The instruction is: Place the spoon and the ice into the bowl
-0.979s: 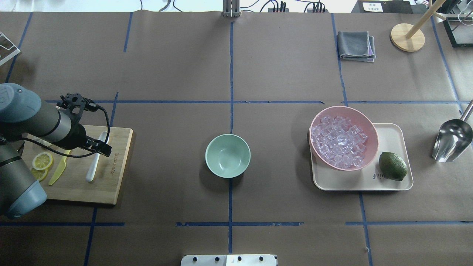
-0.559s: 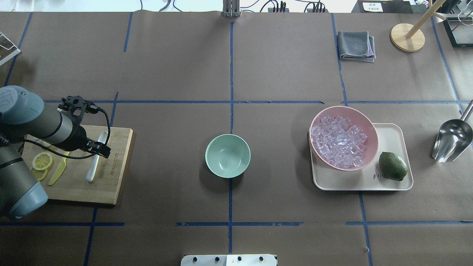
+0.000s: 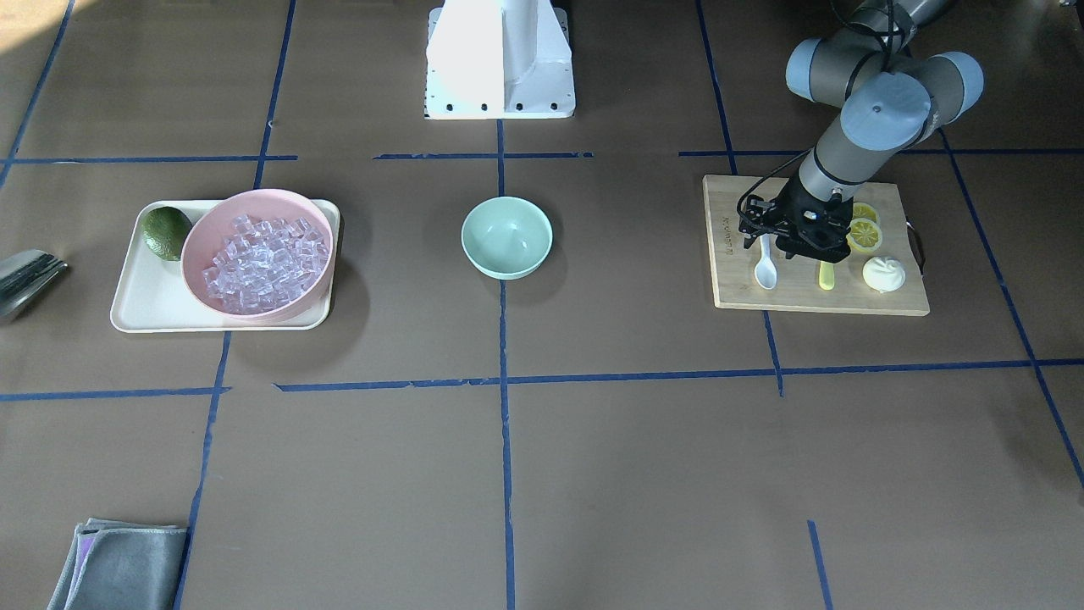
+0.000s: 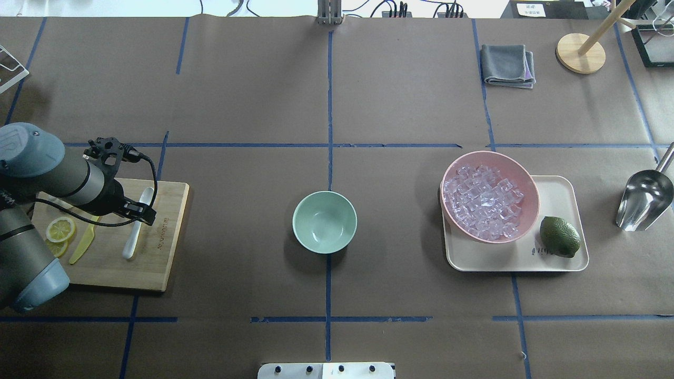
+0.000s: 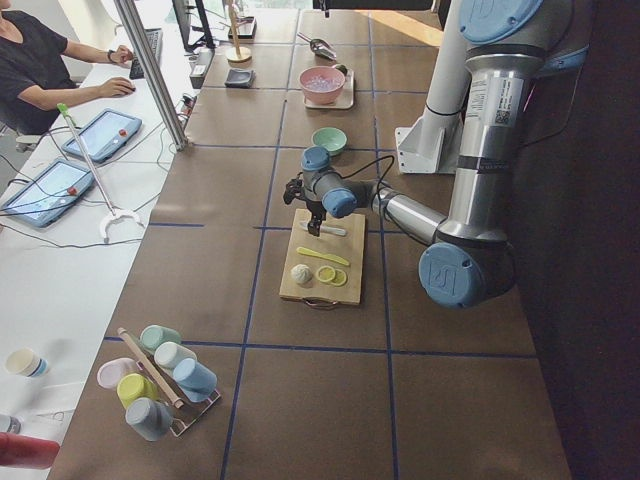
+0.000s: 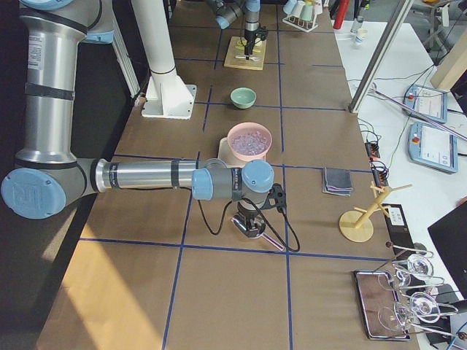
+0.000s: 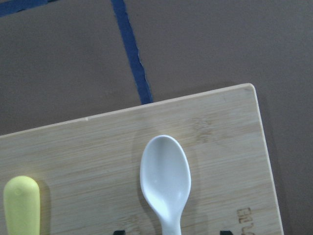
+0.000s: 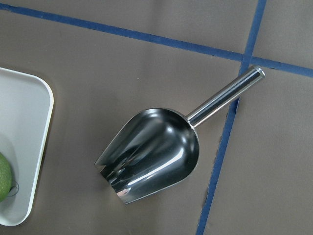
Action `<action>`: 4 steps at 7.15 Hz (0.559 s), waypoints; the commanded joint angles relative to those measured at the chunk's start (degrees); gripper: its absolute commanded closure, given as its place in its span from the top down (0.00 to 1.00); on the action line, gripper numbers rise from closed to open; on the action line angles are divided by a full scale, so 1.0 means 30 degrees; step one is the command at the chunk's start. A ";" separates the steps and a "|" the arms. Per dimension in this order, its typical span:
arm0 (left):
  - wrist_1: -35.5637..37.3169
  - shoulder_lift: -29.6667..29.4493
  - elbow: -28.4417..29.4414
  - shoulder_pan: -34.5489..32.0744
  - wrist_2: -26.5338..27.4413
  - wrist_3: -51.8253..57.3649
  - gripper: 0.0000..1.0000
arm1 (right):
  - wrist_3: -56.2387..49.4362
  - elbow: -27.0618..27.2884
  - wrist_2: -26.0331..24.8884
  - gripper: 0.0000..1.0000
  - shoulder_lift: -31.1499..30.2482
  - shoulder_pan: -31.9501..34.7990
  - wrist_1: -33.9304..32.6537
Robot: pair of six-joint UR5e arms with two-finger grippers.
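Progress is nil so far: the green bowl (image 4: 324,221) sits empty at mid-bench. The spoon (image 7: 165,178) lies flat on the wooden board (image 4: 158,263), and the left fingers (image 4: 142,211) hang spread over its handle, one on each side, gripping nothing. The ice (image 4: 484,202) is all in the pink bowl (image 4: 532,183), well apart to the right. The right fingers (image 6: 252,217) hover over a metal scoop (image 8: 151,156) (whether spread or closed cannot be told). Both items are left to move.

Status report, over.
Left claw open, astride spoon on cutting board. Right claw above steel scoop, state unclear. Ice in pink bowl; mint bowl empty. Nothing blocking.
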 commanded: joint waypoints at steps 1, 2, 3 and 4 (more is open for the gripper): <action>0.0001 -0.0011 0.0047 0.0001 0.0000 -0.0003 0.68 | 0.0028 0.0001 0.0010 0.99 0.0029 0.0000 0.0000; 0.0001 -0.0040 0.0076 0.0001 0.0000 -0.0032 0.67 | 0.0028 0.0001 0.0010 0.99 0.0000 0.0000 0.0000; 0.0001 -0.0011 0.0077 0.0001 0.0000 -0.0033 0.56 | 0.0028 0.0001 0.0010 0.99 0.0029 0.0000 0.0000; 0.0030 -0.0040 0.0135 0.0001 0.0000 -0.0033 0.51 | 0.0028 0.0030 0.0010 0.99 0.0000 0.0000 0.0000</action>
